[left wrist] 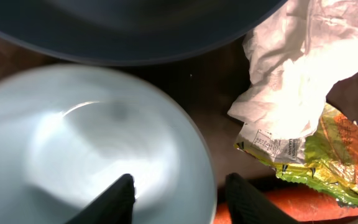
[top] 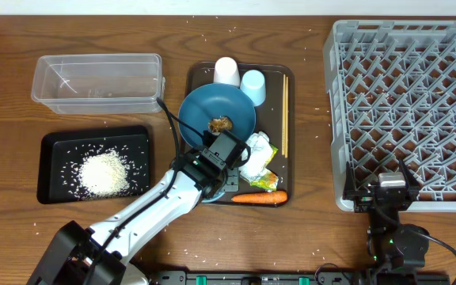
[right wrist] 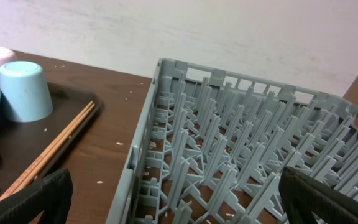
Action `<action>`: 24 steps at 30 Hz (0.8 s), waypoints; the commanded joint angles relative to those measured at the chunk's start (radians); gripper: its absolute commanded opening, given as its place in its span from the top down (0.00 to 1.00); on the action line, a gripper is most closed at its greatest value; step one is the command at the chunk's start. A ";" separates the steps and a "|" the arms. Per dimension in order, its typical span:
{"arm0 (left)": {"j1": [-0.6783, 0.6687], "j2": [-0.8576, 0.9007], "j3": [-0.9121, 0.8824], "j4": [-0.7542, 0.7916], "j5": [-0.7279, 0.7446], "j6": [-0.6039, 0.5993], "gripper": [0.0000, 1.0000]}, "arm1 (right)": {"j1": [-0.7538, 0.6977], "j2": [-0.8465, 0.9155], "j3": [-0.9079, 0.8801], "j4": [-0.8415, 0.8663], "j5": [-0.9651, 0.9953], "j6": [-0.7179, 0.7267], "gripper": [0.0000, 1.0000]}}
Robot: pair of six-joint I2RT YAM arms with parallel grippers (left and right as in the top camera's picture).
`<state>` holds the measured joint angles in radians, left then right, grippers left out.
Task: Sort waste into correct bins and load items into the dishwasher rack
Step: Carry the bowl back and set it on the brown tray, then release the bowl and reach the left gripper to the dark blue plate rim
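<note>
While the left gripper [left wrist: 182, 198] hangs low over the brown serving tray [top: 272, 119], its two dark fingers [left wrist: 122, 198] stand apart with nothing pinched. One is over the inside of the small light-blue bowl [left wrist: 92, 149], the other just outside its rim. Whether either pad touches the wall, I cannot tell; the bowl is blurred from this close.

From where I stand the bowl looks smooth, glossy and rigid, and probably light. I would expect it to slip if squeezed on its curve, so the sensible hold is right where the fingers are: across the thin rim wall, one inside and one out.

Just beyond it sits the big dark-blue round dish [top: 212, 111], a small brown food lump [top: 220, 123] on it. Beside the bowl lie the crumpled white tissue [left wrist: 297, 68], the yellow-green printed wrapper [left wrist: 334, 155] and the orange carrot [left wrist: 278, 208]. All are close enough that soft paper might snag.

Farther off, the right gripper [top: 388, 188] waits at the near edge of the dishwasher rack [top: 410, 87], fingers [right wrist: 42, 199] spread wide and empty.
</note>
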<state>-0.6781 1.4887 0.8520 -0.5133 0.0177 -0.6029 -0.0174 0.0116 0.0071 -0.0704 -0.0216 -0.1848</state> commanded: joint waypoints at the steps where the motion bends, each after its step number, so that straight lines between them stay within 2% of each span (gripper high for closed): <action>1: -0.002 0.002 0.003 -0.003 0.001 -0.004 0.50 | -0.008 -0.006 -0.001 -0.005 0.006 0.004 0.01; 7: -0.002 -0.049 0.042 -0.064 0.000 0.000 0.50 | -0.008 -0.006 -0.001 -0.005 0.006 0.004 0.01; 14: -0.001 -0.129 0.150 -0.138 -0.002 0.057 0.50 | -0.008 -0.006 -0.001 -0.005 0.006 0.004 0.01; 16: 0.014 -0.115 0.220 -0.229 0.021 0.064 0.50 | -0.008 -0.006 -0.001 -0.005 0.006 0.004 0.01; 20: 0.068 -0.017 0.426 -0.460 0.178 0.206 0.50 | -0.008 -0.006 -0.001 -0.005 0.006 0.004 0.01; 22: 0.082 0.041 0.529 -0.557 0.172 0.278 0.49 | -0.008 -0.006 -0.001 -0.005 0.006 0.004 0.01; 24: 0.084 0.089 0.607 -0.593 0.150 0.335 0.44 | -0.008 -0.006 -0.001 -0.005 0.006 0.004 0.01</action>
<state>-0.6014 1.5173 1.3613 -1.0744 0.1436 -0.4080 -0.0174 0.0116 0.0071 -0.0704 -0.0216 -0.1848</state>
